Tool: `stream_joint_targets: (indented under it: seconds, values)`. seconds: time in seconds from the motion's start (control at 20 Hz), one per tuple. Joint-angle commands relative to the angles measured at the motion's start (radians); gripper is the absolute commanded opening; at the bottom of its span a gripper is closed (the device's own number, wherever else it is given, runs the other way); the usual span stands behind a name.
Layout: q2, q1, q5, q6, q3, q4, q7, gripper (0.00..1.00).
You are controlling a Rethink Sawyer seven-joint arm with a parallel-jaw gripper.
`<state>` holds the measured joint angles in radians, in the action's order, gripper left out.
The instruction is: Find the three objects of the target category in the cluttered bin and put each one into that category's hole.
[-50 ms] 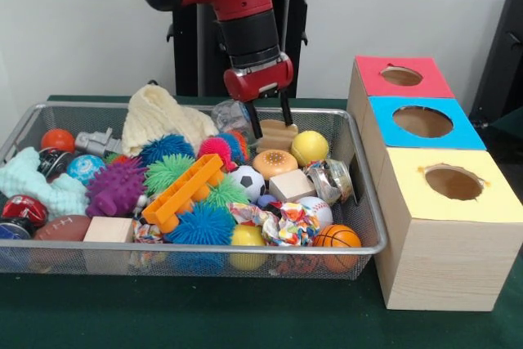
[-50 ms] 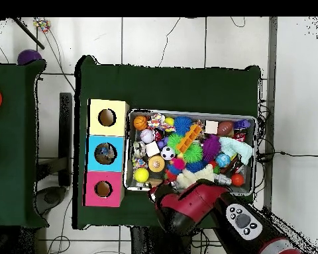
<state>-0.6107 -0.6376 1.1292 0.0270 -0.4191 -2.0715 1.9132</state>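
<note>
The tan wooden piece (image 1: 278, 134) lies at the far side of the wire bin (image 1: 372, 218), between the yellow ball (image 1: 310, 147) and the cream knit cloth (image 1: 159, 118), and our tool (image 1: 270, 120) straddles it — fingers spread, one at each side, not yet pinching. We judge the risk to be a poor grip: the piece lies behind the round bun-like toy (image 1: 274, 163), so closing could tip it away, or a finger could catch the ball — well before the three-hole box (image 1: 433, 226).

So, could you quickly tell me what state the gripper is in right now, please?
Gripper: open, holding nothing, its two fingers spread just above a tan wooden piece at the back of the wire bin.
</note>
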Motion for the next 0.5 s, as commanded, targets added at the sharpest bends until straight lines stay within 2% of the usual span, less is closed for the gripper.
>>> stream_joint_targets:
  seconds: [0.05, 0.25, 0.5]
  values:
    - [-0.121, 0.061, -0.102, 0.198, -0.102, -0.019, -0.059, 1.0]
    - [-0.156, 0.136, -0.149, 0.228, -0.092, -0.019, -0.026, 1.0]
    - [-0.164, 0.228, -0.183, 0.234, -0.065, -0.016, 0.015, 1.0]
